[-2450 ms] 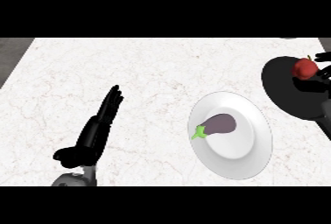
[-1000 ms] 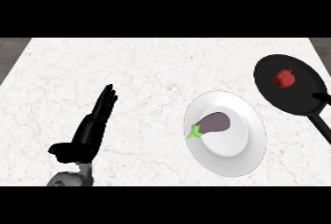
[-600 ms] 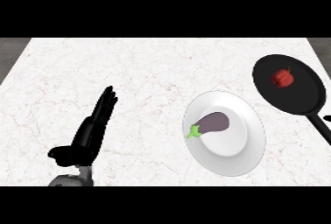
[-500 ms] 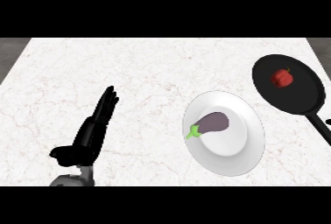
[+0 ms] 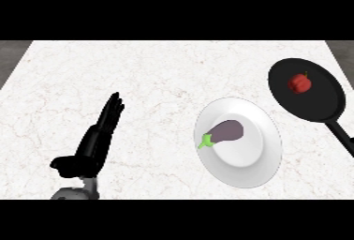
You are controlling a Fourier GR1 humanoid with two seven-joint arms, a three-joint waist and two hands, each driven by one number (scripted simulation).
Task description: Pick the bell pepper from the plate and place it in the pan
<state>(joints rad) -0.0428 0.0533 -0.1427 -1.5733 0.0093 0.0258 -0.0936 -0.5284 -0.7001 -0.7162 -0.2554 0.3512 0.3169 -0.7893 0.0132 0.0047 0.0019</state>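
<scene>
The bell pepper (image 5: 299,83) lies in the pan (image 5: 322,105), right of the plate (image 5: 262,161), which holds an eggplant (image 5: 227,132). Left hand (image 5: 97,138) rests straight-fingered, empty. Only withdrawal remains; leave the pan undisturbed.

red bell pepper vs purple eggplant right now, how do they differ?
The red bell pepper is small and rounded; the purple eggplant is larger and elongated, with a green cap. The pepper sits in the black pan; the eggplant lies on the white plate. Shared: each is alone in its dish, untouched by any hand.
</scene>
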